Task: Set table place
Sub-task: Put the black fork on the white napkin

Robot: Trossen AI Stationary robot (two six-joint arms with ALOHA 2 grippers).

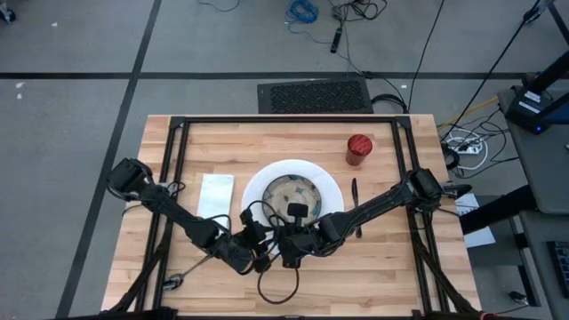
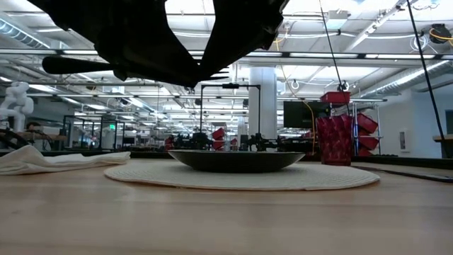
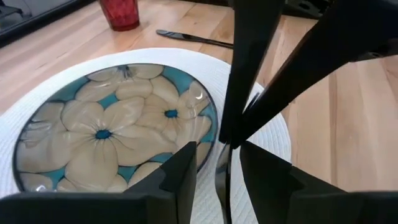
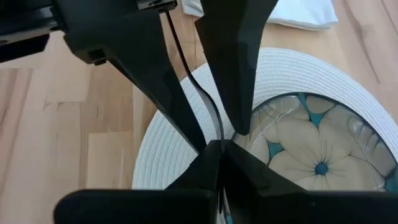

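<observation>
Right claw [image 4: 214, 146] pinching cutlery piece [image 3: 222, 177] | left claw [image 3: 217, 171] part-open around it | above placemat [image 1: 331, 188] rim

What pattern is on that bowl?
The bowl has cream flowers on a turquoise ground, seen best in the left wrist view.

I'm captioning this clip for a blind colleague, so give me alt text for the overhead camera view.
Seen from above, two dark robot arms meet at the near edge of a white woven placemat holding a flowered bowl, the left tool and right tool close together. On the wooden table lie a white napkin left of the placemat, a knife right of it, and a red cup beyond.
</observation>
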